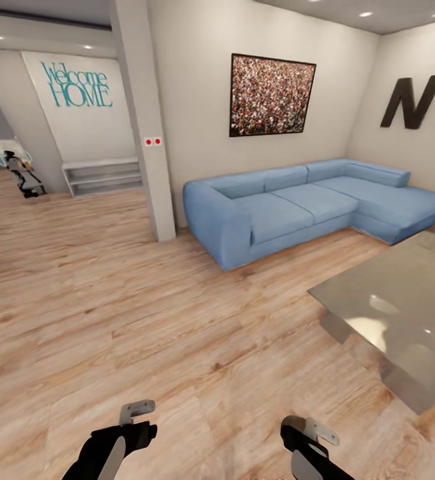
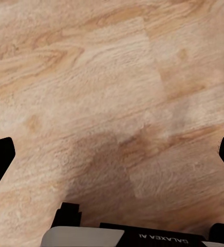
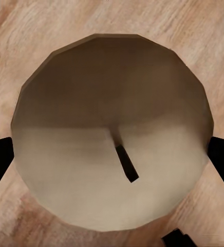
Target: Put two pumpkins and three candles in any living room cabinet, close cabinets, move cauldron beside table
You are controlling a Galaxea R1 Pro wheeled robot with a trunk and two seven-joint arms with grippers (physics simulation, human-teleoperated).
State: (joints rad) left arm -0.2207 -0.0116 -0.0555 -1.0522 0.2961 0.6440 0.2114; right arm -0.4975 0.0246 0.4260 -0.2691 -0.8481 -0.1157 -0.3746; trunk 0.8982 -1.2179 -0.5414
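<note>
The right tool [image 3: 112, 154] is gripping a candle [image 3: 112, 128], its fingertips [image 3: 222, 157] pressing the beige-grey cylinder's sides, the dark wick facing the wrist camera, wood floor [image 1: 144, 320] underneath. The left tool [image 2: 112, 159] is hanging wide apart over bare planks. Ahead, the glossy grey surface [image 1: 390, 313] is sitting at right, near the blue sofa [image 1: 297, 207]; the candle seems slightly tilted.
</note>
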